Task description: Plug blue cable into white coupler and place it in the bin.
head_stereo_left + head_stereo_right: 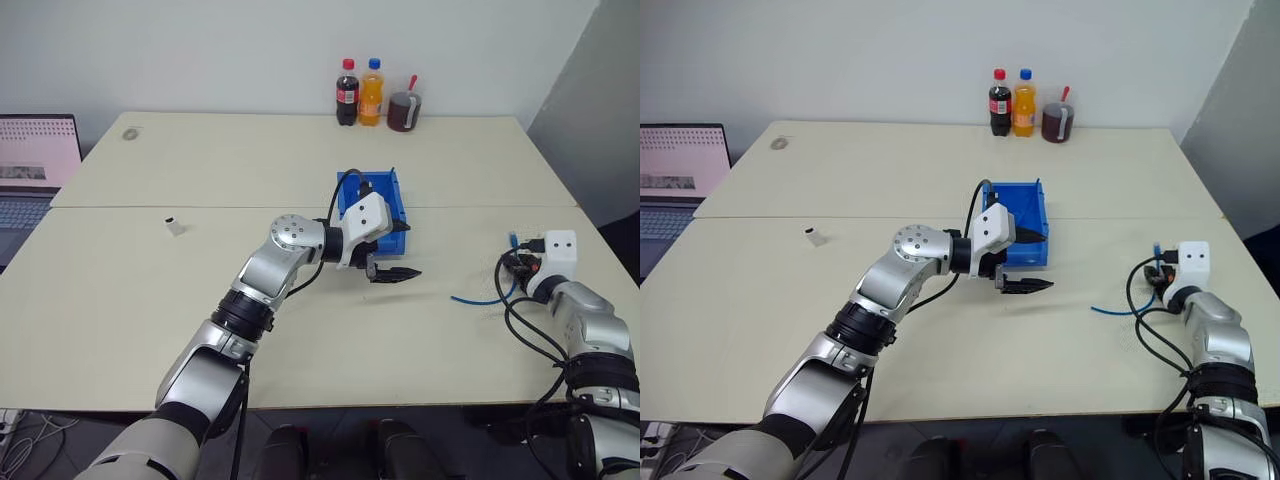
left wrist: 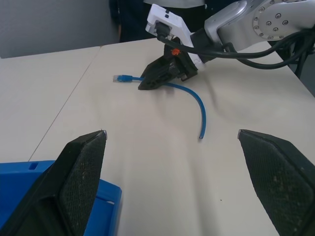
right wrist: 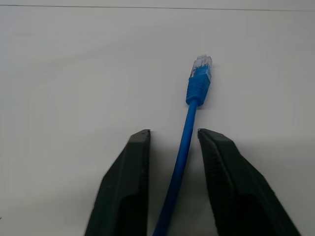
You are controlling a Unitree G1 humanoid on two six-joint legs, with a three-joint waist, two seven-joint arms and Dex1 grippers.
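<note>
- Cable (image 3: 189,132), blue, lies on the table (image 1: 200,170) at the robot's right, its clear plug tip (image 3: 202,63) pointing away past the right gripper (image 3: 173,133).
- Right gripper's two black fingers straddle the cord, narrowed close to either side; actual squeeze I cannot tell.
- Left gripper (image 1: 385,255) hovers just beside the bin (image 1: 395,195), fingers spread wide.
- White coupler (image 1: 174,227) sits alone at the robot's left, well apart from the bin.
</note>
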